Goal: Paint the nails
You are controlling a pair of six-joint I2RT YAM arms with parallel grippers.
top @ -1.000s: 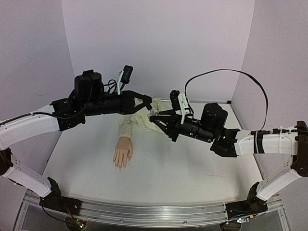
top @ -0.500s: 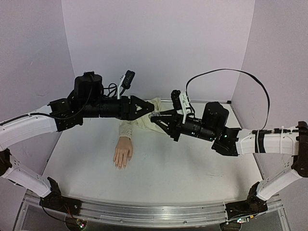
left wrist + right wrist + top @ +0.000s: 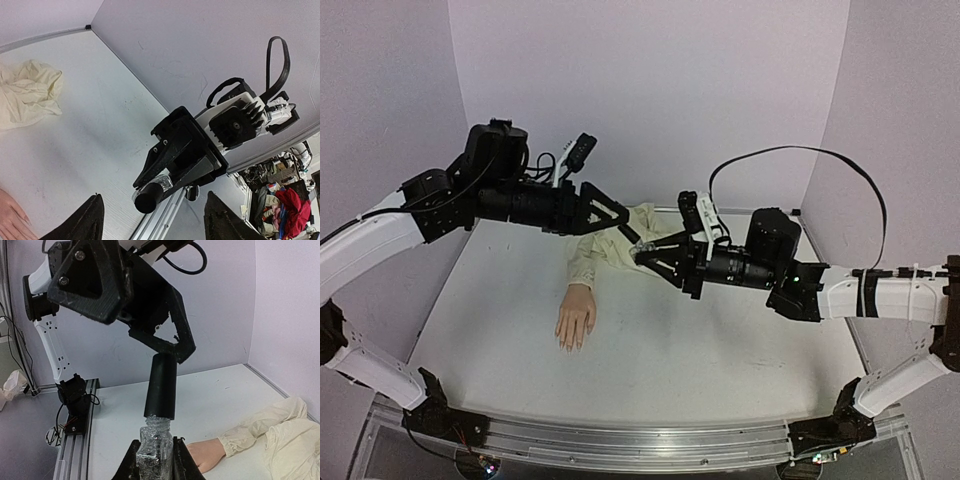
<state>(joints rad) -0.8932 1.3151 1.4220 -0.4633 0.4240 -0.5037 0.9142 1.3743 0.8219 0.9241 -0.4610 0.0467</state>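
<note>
The pale mannequin hand [image 3: 576, 318] lies palm down on the white table [image 3: 700, 360], its cream sleeve [image 3: 610, 245] bunched behind it. The nails [image 3: 570, 343] are too small to make out. My right gripper [image 3: 156, 442] is shut on a clear glass polish bottle [image 3: 156, 452] and holds it in the air. A black cap [image 3: 161, 385] sits on the bottle's neck with the threads showing below it. My left gripper [image 3: 153, 195] is open just beyond the cap [image 3: 149, 199], its fingers [image 3: 172, 340] apart from it. In the top view both grippers [image 3: 625, 225] [image 3: 642, 250] meet above the sleeve.
A purple wall [image 3: 650, 100] encloses the table on three sides. An aluminium rail [image 3: 620, 445] runs along the near edge and carries both arm bases. Part of the hand [image 3: 207, 452] shows behind my right fingers.
My left gripper has opened, let go of the black cap and drawn back a little up and to the left. The right gripper still holds the bottle, shifted slightly right.
</note>
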